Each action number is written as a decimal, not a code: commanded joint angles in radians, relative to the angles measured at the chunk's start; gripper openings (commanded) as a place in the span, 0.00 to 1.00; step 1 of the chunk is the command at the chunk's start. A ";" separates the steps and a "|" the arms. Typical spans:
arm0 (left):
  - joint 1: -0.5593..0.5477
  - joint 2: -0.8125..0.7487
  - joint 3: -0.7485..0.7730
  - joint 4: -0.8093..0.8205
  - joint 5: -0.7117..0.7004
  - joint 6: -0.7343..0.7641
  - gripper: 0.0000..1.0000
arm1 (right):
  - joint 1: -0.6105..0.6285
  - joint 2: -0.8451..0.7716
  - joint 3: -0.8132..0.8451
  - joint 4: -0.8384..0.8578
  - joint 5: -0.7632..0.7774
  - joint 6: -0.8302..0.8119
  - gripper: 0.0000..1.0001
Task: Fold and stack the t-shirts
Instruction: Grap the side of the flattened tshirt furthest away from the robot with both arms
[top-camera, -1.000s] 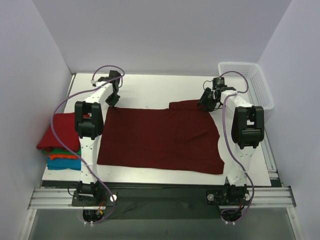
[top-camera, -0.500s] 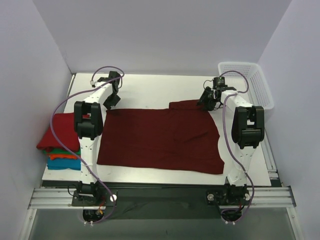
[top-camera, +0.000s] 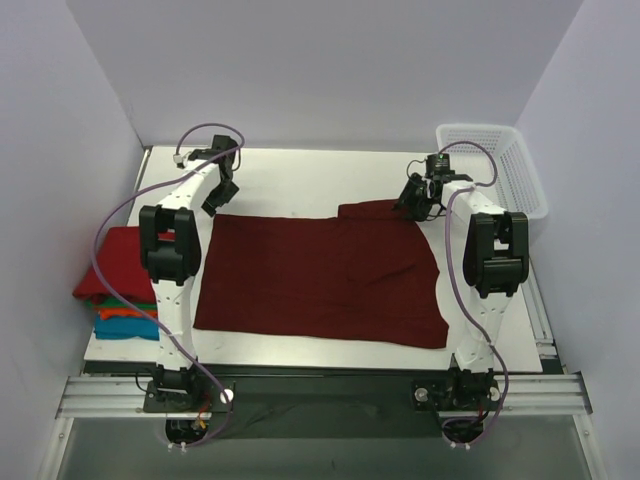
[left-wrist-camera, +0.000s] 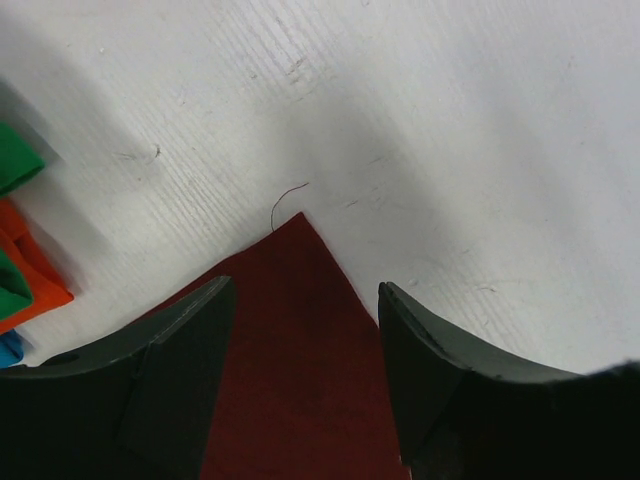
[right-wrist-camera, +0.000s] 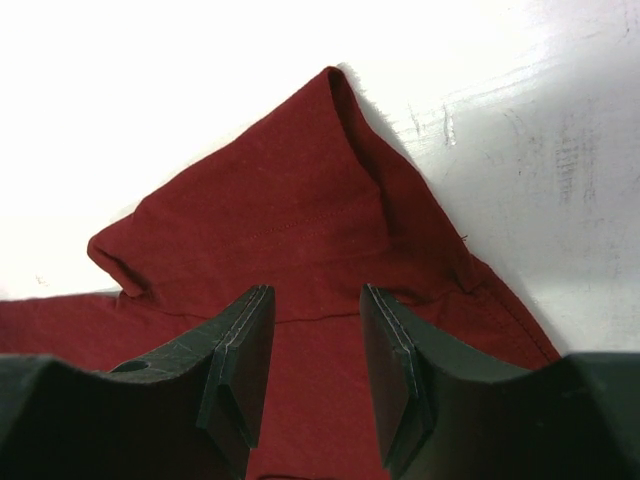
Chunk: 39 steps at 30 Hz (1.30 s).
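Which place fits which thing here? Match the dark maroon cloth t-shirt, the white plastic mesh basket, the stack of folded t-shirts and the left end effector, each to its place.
Things
1. dark maroon cloth t-shirt
2. white plastic mesh basket
3. stack of folded red, green, orange and blue cloth t-shirts
4. left end effector

Places
A. far right corner of the table
B. left edge of the table
C. spread flat mid-table
D. above the maroon shirt's far left corner, open

Pairs: 1-C, 2-A, 3-B, 4-D
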<state>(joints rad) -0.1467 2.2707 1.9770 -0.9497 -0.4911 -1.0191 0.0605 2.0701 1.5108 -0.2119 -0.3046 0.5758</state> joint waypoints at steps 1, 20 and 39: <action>0.007 -0.043 0.020 -0.035 -0.027 -0.024 0.70 | 0.001 -0.059 -0.012 -0.003 -0.016 0.006 0.40; 0.013 0.176 0.178 -0.112 -0.015 -0.026 0.56 | 0.001 -0.050 -0.027 0.003 -0.025 0.007 0.40; 0.015 0.055 0.028 -0.017 0.000 0.007 0.14 | -0.008 -0.012 0.002 0.003 -0.014 0.021 0.40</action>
<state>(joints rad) -0.1402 2.3875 2.0438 -0.9901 -0.5079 -1.0279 0.0589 2.0701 1.4929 -0.1986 -0.3222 0.5827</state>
